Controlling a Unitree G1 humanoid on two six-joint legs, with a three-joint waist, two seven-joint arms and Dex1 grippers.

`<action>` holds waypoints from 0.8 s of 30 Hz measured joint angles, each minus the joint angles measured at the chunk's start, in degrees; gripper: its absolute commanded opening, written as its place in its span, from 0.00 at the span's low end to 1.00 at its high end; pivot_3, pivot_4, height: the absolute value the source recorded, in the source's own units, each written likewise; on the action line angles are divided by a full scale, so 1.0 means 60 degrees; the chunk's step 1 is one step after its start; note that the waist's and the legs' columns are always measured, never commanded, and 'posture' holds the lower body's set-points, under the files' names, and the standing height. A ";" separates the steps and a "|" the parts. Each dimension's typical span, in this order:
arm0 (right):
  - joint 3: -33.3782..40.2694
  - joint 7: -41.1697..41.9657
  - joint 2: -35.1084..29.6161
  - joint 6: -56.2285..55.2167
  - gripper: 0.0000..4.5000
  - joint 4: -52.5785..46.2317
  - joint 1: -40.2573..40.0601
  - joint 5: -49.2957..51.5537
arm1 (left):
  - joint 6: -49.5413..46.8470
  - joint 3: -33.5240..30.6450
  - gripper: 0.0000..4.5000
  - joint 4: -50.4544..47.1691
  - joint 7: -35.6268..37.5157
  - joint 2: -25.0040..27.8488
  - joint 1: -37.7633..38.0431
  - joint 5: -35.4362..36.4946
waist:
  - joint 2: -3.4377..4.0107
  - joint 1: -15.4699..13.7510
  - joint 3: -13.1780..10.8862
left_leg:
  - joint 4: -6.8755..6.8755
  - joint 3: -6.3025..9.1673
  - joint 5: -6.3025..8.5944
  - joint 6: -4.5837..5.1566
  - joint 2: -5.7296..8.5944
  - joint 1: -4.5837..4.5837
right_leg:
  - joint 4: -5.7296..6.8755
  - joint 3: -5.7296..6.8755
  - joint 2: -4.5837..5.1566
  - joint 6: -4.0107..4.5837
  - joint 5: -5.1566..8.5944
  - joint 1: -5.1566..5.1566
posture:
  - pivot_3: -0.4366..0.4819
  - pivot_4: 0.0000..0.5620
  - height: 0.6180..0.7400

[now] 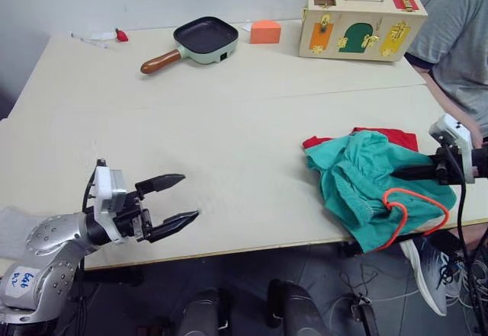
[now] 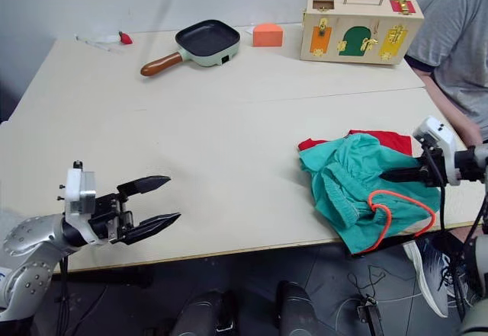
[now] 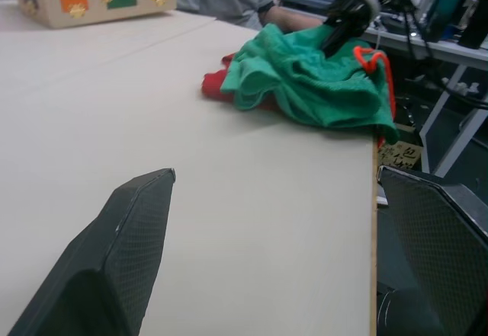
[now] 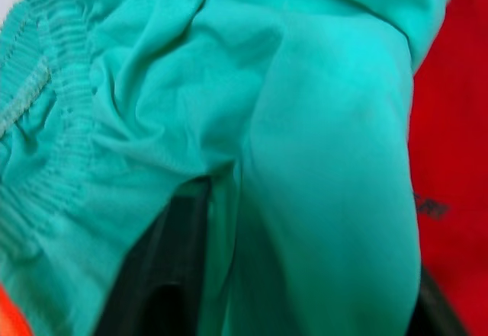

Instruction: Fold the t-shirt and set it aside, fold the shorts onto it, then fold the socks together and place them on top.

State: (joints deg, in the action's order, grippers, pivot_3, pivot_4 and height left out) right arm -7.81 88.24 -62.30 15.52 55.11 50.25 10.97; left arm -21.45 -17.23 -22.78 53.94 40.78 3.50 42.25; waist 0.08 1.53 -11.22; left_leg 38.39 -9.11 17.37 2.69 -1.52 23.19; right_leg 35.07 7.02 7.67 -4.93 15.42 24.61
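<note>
The right gripper point(image 1: 396, 172) is reaching into the crumpled shorts point(image 1: 366, 180), its fingers opening around a fold of teal cloth. The t-shirt point(image 1: 396, 136) is lying under the shorts, just beyond the gripper. The left gripper point(image 1: 177, 197) is hovering well apart over the table point(image 1: 252, 107), fingers spread wide.

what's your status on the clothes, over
Left gripper open, hovering over bare table. Right gripper buried in the shorts. Shorts bunched on the t-shirt at table edge, only the t-shirt folded.

shorts point(image 1: 358, 180) atop t-shirt point(image 1: 396, 137), table point(image 1: 229, 123) right edge
</note>
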 measured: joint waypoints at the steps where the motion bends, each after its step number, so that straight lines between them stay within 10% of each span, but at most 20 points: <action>1: 0.0270 0.0001 -0.0217 -0.0001 0.77 -0.0395 -0.0223 0.0047 | 0.0075 -0.0006 1.00 0.0130 0.0057 0.0065 -0.0049 -0.0123 | 0.0006 0.0000 -0.0003 | 0.0000 -0.0002 0.0001 -0.0001 0.0000 0.0000 | 0.0000 0.0000 0.0001 0.0000 0.0000 0.0001 | 0.48 0.27 1.00; 5: 0.1239 0.0025 -0.0995 -0.0050 0.99 -0.1896 -0.1054 0.0380 | 0.0225 -0.0102 1.00 0.0348 0.0343 0.0255 -0.0074 -0.0377 | 0.0009 0.0007 -0.0005 | -0.0008 -0.0001 0.0007 -0.0012 -0.0010 -0.0007 | 0.0001 0.0003 -0.0005 0.0001 0.0000 0.0001 | 0.48 0.27 1.00; 15: 0.3269 -0.1179 0.0864 -0.1079 0.99 -0.6408 -0.2852 0.2015 | 0.0627 -0.0758 1.00 0.0576 0.0504 0.0340 0.0499 -0.0802 | 0.0004 0.0016 -0.0003 | -0.0021 -0.0052 0.0013 -0.0029 -0.0039 -0.0051 | 0.0021 0.0018 -0.0009 0.0010 -0.0003 0.0001 | 0.48 0.27 1.00; 24: 0.2632 -0.4381 0.3064 0.0240 0.99 -0.9618 -0.4365 0.1981 | 0.1040 -0.1281 1.00 0.0465 0.0108 0.0050 0.1674 -0.1167 | 0.0000 -0.0029 -0.0001 | -0.0017 -0.0043 0.0039 -0.0049 -0.0023 -0.0039 | 0.0015 0.0016 0.0016 0.0020 -0.0012 0.0002 | 0.48 0.27 1.00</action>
State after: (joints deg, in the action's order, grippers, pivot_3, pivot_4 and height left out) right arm 7.98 61.95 -43.91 16.96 -2.60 24.06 22.86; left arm -15.21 -24.92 -19.99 54.59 41.08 13.55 35.24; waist 0.08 1.36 -11.23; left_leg 38.29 -9.37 17.60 2.40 -1.65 22.96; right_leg 35.15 7.11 7.77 -4.81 15.35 24.62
